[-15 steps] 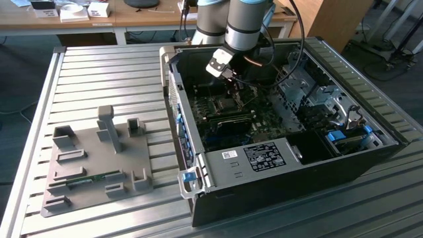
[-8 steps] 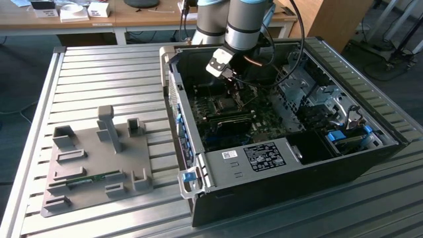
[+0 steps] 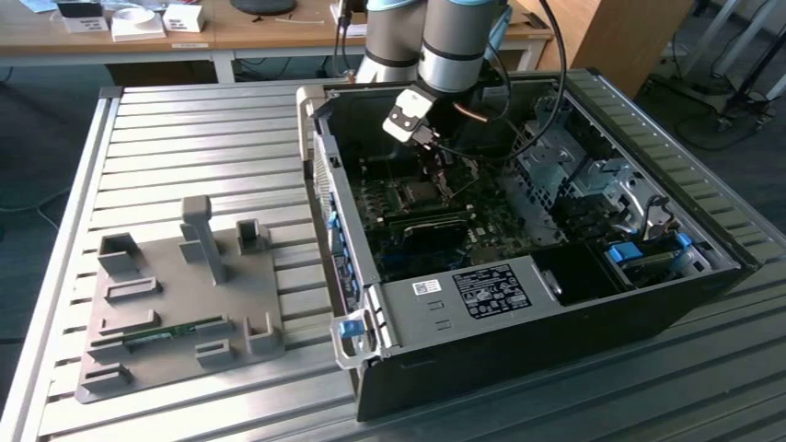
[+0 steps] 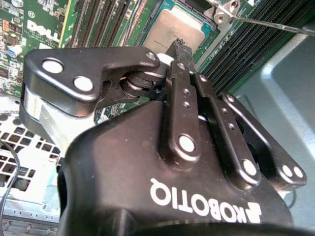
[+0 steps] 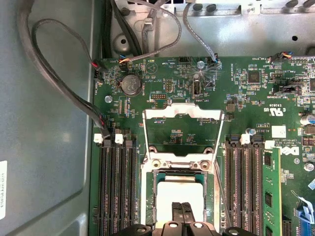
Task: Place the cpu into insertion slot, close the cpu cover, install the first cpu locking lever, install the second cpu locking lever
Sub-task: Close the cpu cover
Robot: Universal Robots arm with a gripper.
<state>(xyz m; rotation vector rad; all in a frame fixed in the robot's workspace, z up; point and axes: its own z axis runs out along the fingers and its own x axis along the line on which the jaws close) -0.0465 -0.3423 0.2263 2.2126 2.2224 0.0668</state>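
Chip seated in its socket, cover open.
I see the square chip, dull silver-grey on top, lying flat inside the dark-framed socket on the green board. The silvery cover, a hinged frame with a large square window, is swung open off the chip, with green board showing through its window.

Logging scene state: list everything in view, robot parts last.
computer case: 1, black, open, on table
table: 1, slatted silver metal, under case
fixture tray: 1, grey, on table, exterior view's left of case
motherboard: 1, green, inside case
cpu: 1, silver-grey, in insertion slot
cpu cover: 1, silvery, open, beside slot
memory slots: several, black, flanking slot
coin battery: 1, silver, on motherboard
gripper: 1, black, shut, over cpu
arm: 1, grey, reaching into case
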